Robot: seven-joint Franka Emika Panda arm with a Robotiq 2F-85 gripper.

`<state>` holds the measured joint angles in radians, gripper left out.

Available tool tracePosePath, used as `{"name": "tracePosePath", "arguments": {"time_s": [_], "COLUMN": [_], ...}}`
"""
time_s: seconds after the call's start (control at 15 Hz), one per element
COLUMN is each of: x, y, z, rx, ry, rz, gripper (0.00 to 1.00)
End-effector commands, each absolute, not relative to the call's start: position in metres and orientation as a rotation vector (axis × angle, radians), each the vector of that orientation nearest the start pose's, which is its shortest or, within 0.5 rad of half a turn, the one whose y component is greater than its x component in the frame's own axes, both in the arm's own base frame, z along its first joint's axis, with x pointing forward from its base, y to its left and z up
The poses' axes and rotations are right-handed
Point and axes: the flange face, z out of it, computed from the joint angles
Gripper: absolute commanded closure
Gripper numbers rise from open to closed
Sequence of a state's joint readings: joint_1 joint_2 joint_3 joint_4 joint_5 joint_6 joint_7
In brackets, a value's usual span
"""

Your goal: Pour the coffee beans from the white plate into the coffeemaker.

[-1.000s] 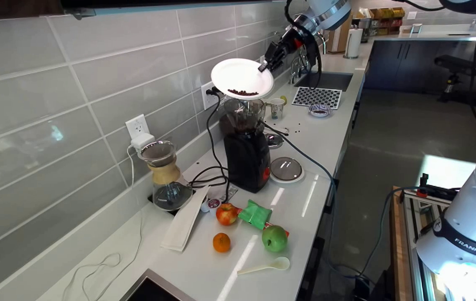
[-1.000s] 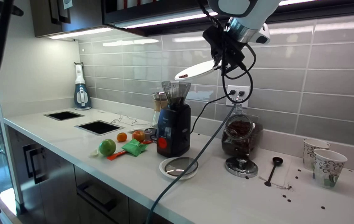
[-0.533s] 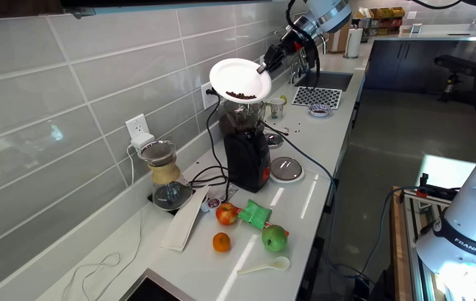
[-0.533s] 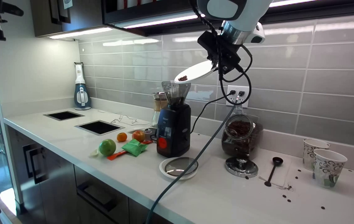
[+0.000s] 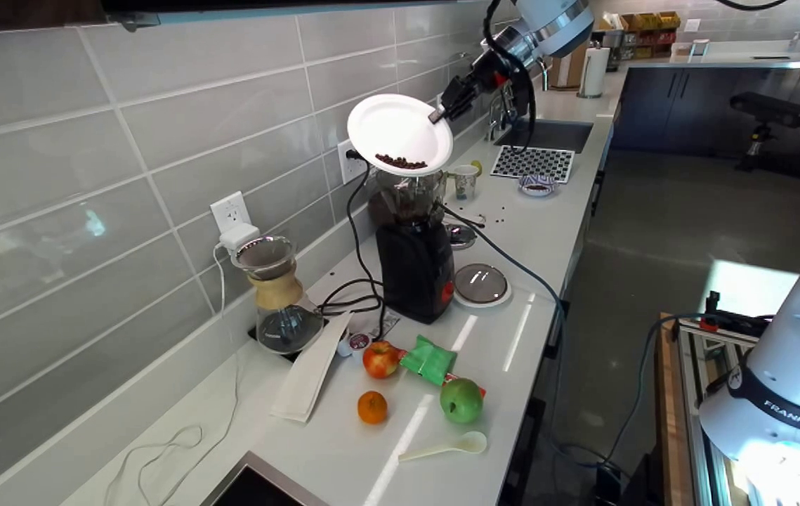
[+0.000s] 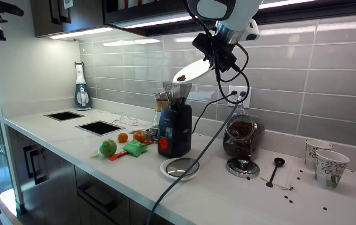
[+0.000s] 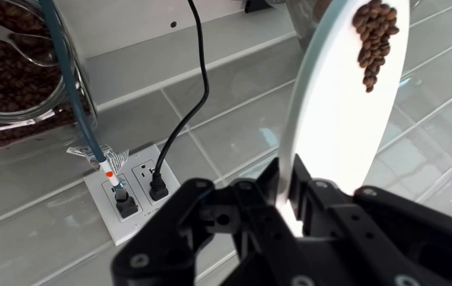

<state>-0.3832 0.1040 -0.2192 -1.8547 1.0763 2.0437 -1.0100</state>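
Observation:
My gripper [image 7: 287, 159] is shut on the rim of the white plate [image 7: 341, 127], one finger on each side. In both exterior views the plate [image 5: 396, 126] [image 6: 196, 69] hangs tilted, its low edge over the round hopper [image 5: 407, 197] [image 6: 177, 93] of the black coffeemaker [image 5: 414, 274] [image 6: 174, 131]. The coffee beans [image 5: 400, 161] [image 6: 181, 78] lie bunched on the plate near that low edge. They also show in the wrist view [image 7: 374, 41]. In an exterior view some dark contents show through the hopper wall. Whether the plate touches the hopper rim I cannot tell.
A glass jar of beans [image 6: 243, 134] stands beside the coffeemaker, with paper cups [image 6: 331, 168] farther along. A lid [image 6: 182, 167] lies in front. A glass carafe [image 5: 280, 302], fruit and a green packet [image 5: 429, 360] stand nearby. A cable [image 6: 196, 156] crosses the counter.
The gripper and plate have shifted slightly toward the carafe side. The plate is tilted more steeply and its low edge is lower, nearer the hopper. The beans are still on it.

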Motion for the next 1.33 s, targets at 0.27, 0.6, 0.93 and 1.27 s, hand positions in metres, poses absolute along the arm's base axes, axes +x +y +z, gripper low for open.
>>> {"name": "tracePosePath", "arguments": {"time_s": [0.27,0.6,0.93,1.27], "x": [0.523,0.522,0.516,0.508], "y": [-0.291,-0.280,-0.270,-0.262], "z": [0.509,0.510,0.513,0.515], "rx": [-2.364,-2.381,-2.402,-2.415], "ry": [0.121,0.090,0.021,-0.044], "rz": [-1.051,-1.096,-1.167,-1.249], "gripper": [0.98,0.98,0.98,0.98]}}
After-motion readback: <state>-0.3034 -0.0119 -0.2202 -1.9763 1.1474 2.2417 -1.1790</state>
